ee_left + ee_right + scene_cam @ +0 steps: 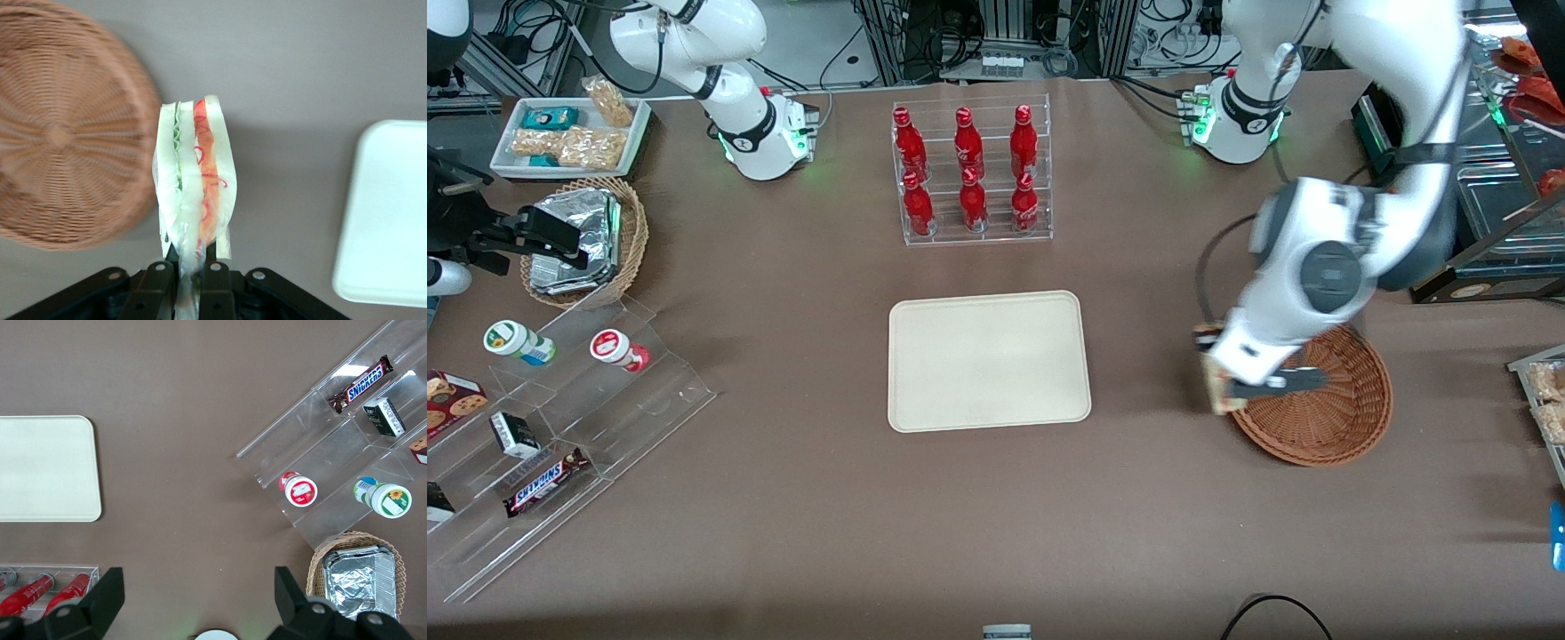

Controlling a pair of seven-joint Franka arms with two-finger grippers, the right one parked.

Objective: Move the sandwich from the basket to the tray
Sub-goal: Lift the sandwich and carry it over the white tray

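My left gripper (1221, 384) is shut on the sandwich (192, 180), a clear-wrapped wedge with pale bread and green and orange-red filling. It holds the sandwich (1215, 378) in the air just past the rim of the shallow reddish-brown basket (1325, 400), on the side toward the tray. The basket (63, 127) has nothing in it. The cream tray (988, 361) lies flat in the middle of the table with nothing on it, and its edge shows in the left wrist view (387, 213).
A clear rack of red bottles (970, 173) stands farther from the front camera than the tray. Toward the parked arm's end are a tan basket with foil packs (591, 240), a white snack tray (569, 133) and a clear stepped shelf (560, 427) with snacks.
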